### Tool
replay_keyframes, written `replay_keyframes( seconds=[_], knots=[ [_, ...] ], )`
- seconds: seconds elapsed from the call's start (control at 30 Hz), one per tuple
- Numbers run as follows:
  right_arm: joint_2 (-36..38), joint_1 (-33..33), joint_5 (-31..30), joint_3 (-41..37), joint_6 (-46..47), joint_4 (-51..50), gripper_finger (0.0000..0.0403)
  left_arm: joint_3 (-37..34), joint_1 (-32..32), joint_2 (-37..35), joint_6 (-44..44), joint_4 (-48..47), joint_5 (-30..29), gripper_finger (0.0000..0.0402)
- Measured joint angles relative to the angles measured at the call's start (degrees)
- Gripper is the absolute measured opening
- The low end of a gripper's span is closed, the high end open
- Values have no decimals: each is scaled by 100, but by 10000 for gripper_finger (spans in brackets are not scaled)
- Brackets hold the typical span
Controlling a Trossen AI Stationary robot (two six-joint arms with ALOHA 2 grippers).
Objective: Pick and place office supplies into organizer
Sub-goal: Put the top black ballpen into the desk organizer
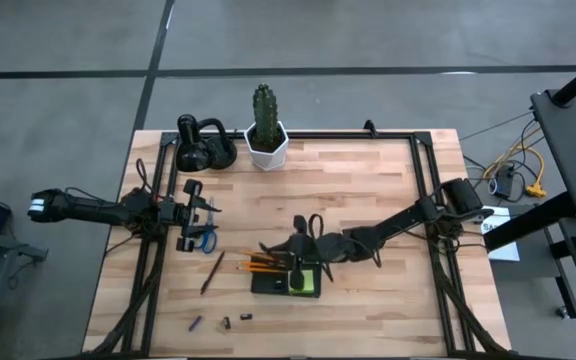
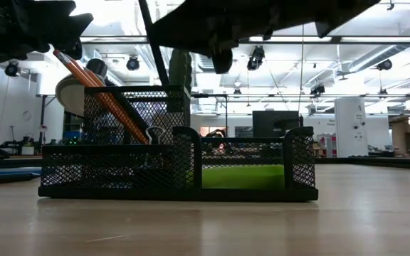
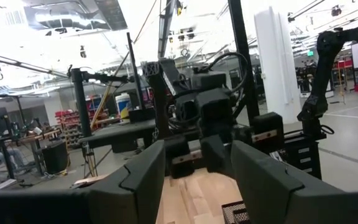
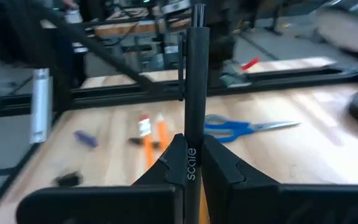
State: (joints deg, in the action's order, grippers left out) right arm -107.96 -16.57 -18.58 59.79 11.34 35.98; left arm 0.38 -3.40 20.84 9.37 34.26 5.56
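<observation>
Over the organizer [image 1: 286, 282], which sits near the bench's [image 1: 368, 190] front edge holding orange pencils [image 1: 260, 266] and the green sticky-note pad [image 1: 304, 282], I have the right gripper [image 4: 190, 163] with jaws clamped on a dark pen [image 4: 194, 87]. Left gripper [image 1: 196, 214] hangs wide open above the scissors [image 1: 206, 236].

right claw [image 1: 296, 252] over organizer [image 1: 268, 285]; orange pencils [image 1: 260, 265] jut from it; table centre [image 1: 358, 190] bare.

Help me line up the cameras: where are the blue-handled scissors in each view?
High view: scissors left of centre, by the left gripper.
Low view: not visible.
Left wrist view: not visible.
Right wrist view: scissors beyond the pen held in the right gripper.
Shared landmark: orange pencils.
</observation>
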Motion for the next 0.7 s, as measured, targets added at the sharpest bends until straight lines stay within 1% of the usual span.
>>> replay_keyframes(
  seconds=[0.07,0.27,0.47,0.57,0.7],
  knots=[
    [0,28,149,-38,194,-4,13,-2,1,2,0,6,0,169],
    [-4,29,266,-84,223,-8,13,-2,0,2,1,11,0,169],
    [-290,71,775,40,404,-20,13,-1,0,2,0,9,0,170],
    [-445,91,810,167,412,-149,13,0,2,2,0,7,-2,169],
    [-459,167,817,248,484,-426,13,0,0,3,0,4,0,170]
  ],
)
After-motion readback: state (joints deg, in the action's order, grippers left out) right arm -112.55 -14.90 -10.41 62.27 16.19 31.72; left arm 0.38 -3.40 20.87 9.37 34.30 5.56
